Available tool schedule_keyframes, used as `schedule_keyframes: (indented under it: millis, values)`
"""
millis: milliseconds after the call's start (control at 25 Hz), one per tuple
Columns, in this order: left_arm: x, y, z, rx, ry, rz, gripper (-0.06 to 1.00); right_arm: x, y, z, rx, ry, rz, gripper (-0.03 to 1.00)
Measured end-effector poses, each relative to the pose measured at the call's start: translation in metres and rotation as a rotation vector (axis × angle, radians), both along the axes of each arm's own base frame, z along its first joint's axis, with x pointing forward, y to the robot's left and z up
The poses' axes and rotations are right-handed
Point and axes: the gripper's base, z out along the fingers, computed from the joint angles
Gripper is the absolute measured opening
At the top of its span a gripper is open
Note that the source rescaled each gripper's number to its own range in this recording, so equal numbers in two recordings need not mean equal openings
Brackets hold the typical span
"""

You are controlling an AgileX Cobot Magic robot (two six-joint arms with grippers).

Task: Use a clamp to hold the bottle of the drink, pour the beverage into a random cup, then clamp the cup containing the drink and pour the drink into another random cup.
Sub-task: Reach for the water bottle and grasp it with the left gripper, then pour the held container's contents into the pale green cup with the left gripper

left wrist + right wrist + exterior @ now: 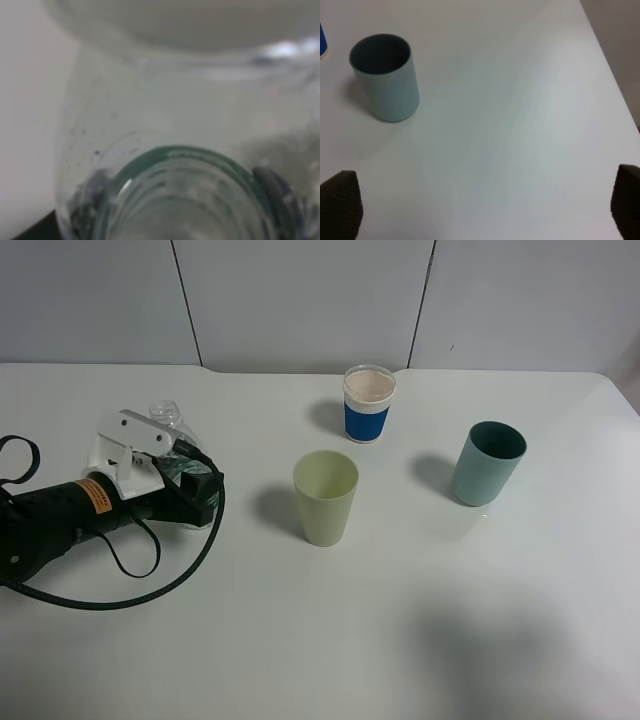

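Note:
A clear plastic bottle [168, 420] stands at the left of the white table; its neck shows above my left gripper [188, 478], whose jaws sit on both sides of the bottle's body. In the left wrist view the bottle [175, 150] fills the frame, with dark pads [272, 186] against its sides. A pale green cup [325, 497] stands in the middle, a blue and white paper cup [368, 404] behind it, and a teal cup [487, 463] to the right. My right gripper [485, 210] is open and empty, with the teal cup [385, 77] ahead of it.
A black cable [150, 580] loops from the left gripper beside the left arm. The table's right edge [615, 85] runs beside the right gripper. A grey panelled wall [300, 300] stands behind the table.

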Motion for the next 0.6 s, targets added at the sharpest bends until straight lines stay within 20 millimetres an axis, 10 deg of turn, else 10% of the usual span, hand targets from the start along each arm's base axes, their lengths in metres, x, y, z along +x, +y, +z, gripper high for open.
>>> schedule_keyframes:
  millis: [600]
  values:
    - [-0.002,0.020,0.042,0.178,-0.051,0.197,0.08,0.000,0.000,0.000,0.000,0.000,0.000,1.00]
